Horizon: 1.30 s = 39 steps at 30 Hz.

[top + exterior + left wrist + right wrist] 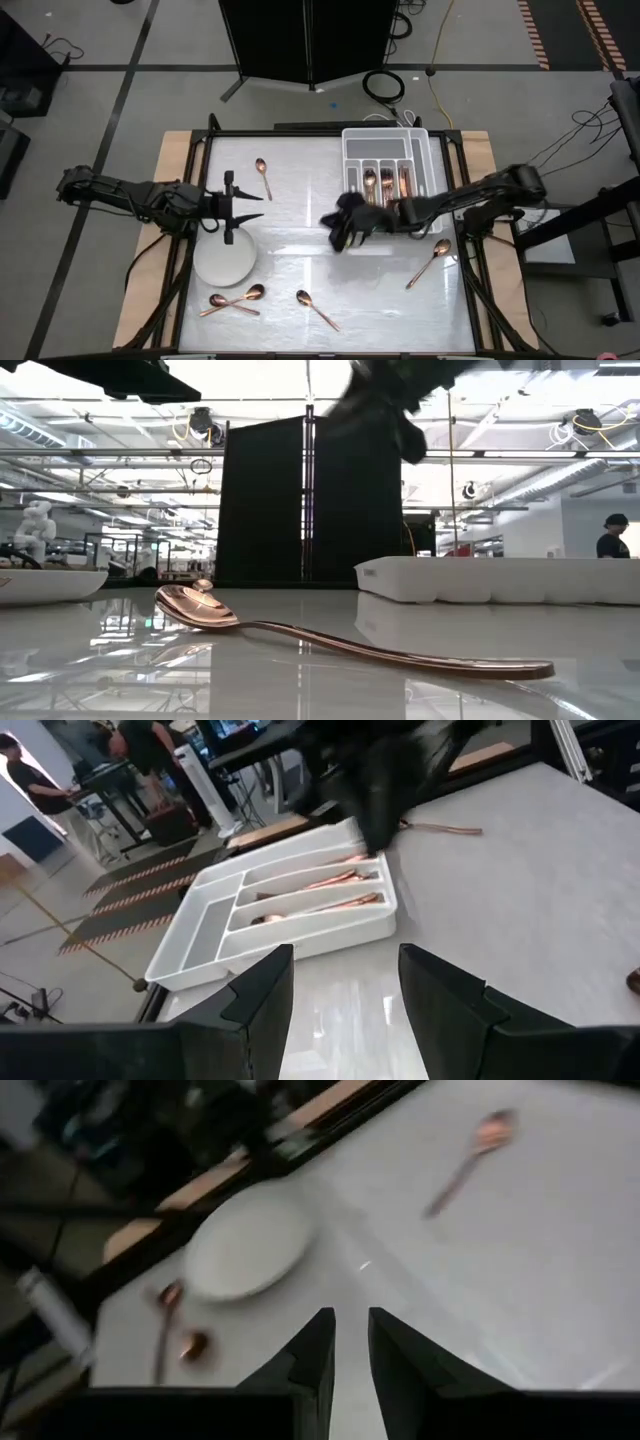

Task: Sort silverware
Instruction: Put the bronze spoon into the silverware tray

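Copper spoons lie flat on the white table: one at the far left (263,176), one at the right (430,262), one near the front (316,308), which is close up in the low view (350,650), and two crossed at the front left (232,302). More copper pieces lie in the white tray (388,150). My left gripper (243,208) is open and empty above the far rim of the white plate (224,262). My right gripper (335,228) hangs over the table's middle, just near of the tray. Its fingers (350,1345) stand a narrow gap apart and hold nothing.
The tray stands at the far right and also shows in the left wrist view (280,910). The round plate shows in the right wrist view (245,1250). A dark frame runs along the table's edges (200,200). People stand in the room beyond (30,780).
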Tool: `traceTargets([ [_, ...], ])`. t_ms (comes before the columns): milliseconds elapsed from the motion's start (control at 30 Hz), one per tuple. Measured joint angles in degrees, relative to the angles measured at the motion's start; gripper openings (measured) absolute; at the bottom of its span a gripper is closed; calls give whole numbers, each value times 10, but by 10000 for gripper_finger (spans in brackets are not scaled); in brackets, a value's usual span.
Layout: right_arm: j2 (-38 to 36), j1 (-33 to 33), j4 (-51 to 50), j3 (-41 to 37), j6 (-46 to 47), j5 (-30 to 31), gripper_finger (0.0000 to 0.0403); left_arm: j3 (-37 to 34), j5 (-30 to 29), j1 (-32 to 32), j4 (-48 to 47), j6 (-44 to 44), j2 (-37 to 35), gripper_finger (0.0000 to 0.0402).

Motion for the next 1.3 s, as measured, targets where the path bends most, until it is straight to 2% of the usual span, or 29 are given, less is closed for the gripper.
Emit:
traceTargets([
  [167, 110, 59, -46, 118, -4, -20, 54, 0, 0, 0, -17, -4, 16, 183],
  [367, 226, 108, -78, 254, -51, -79, 54, 0, 0, 0, -38, -4, 35, 183],
  [600, 310, 142, -232, 379, -8, -81, 54, 0, -1, 0, -36, -21, 30, 183],
  [767, 355, 166, -274, 407, 25, -99, 54, 0, -1, 0, -39, -33, 29, 183],
  [967, 362, 166, -292, 410, 74, -123, 60, 0, -1, 0, -37, -35, 30, 183],
  [1300, 360, 158, -297, 410, 99, -162, 152, 0, -2, 0, -36, -34, 30, 183],
])
